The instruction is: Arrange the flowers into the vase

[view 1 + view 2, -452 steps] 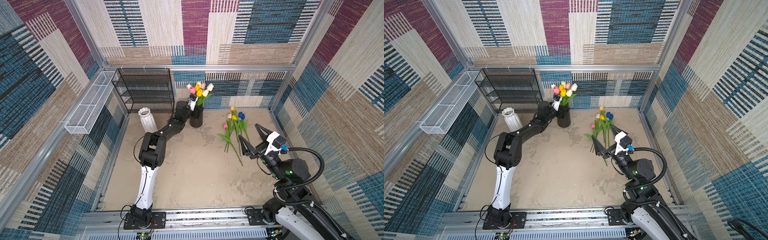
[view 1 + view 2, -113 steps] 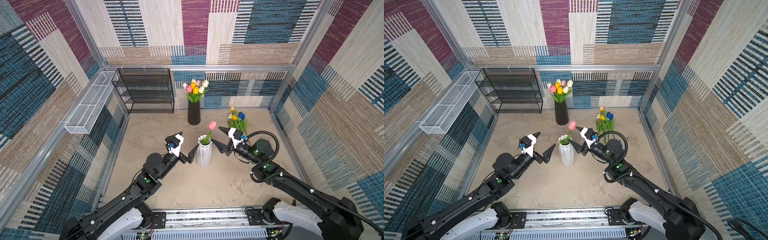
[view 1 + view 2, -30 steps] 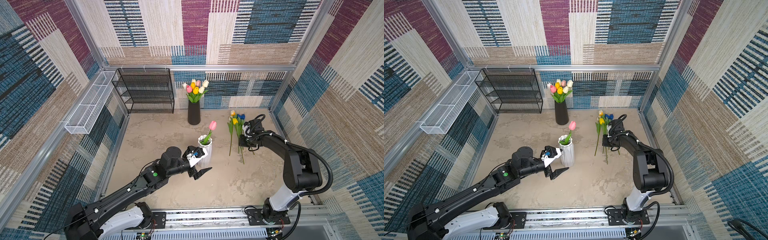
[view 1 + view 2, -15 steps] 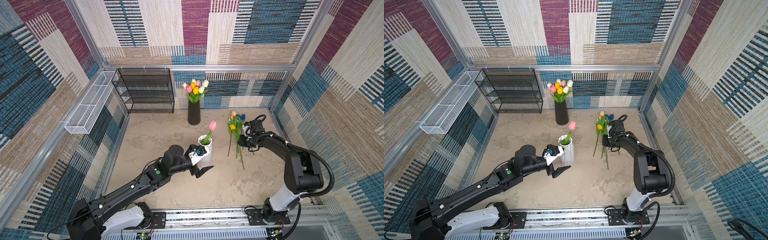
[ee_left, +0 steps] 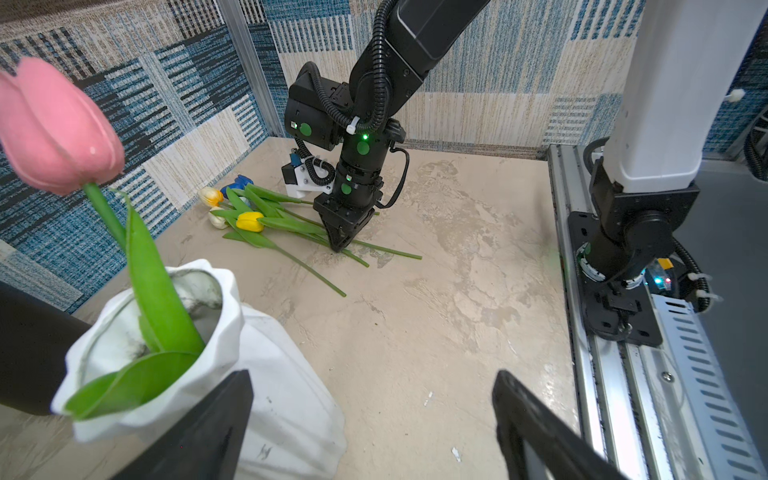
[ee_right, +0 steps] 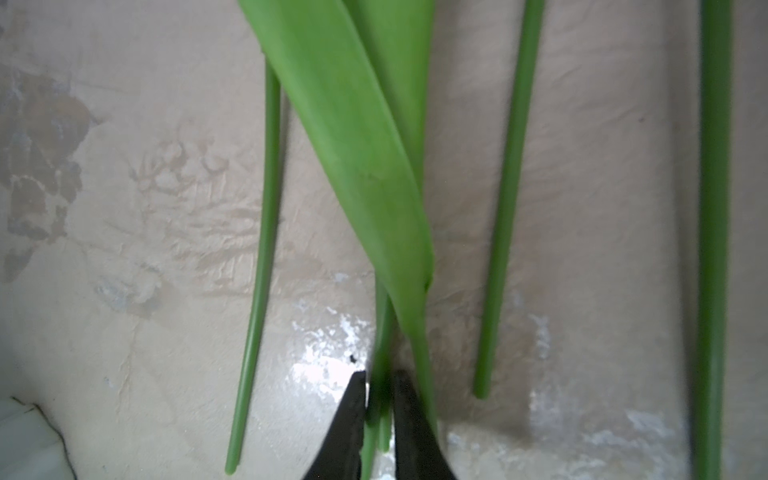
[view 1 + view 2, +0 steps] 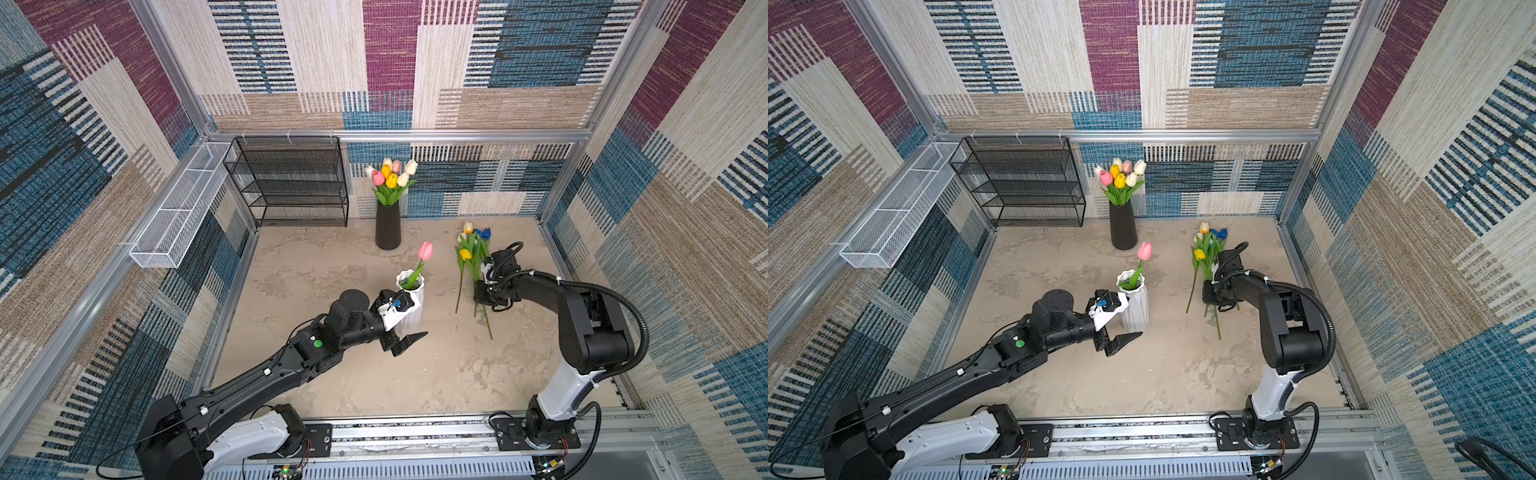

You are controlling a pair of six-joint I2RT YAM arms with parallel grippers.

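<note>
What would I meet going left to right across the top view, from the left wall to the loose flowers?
White wire mesh basket → black wire mesh shelf rack → tall black vase of mixed tulips → white ribbed vase holding one pink tulip → loose green-stemmed tulips lying flat.

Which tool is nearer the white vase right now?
Left. The left tool stands open right beside the white vase; the right tool is well apart from it, pinching a tulip stem among the loose tulips.
</note>
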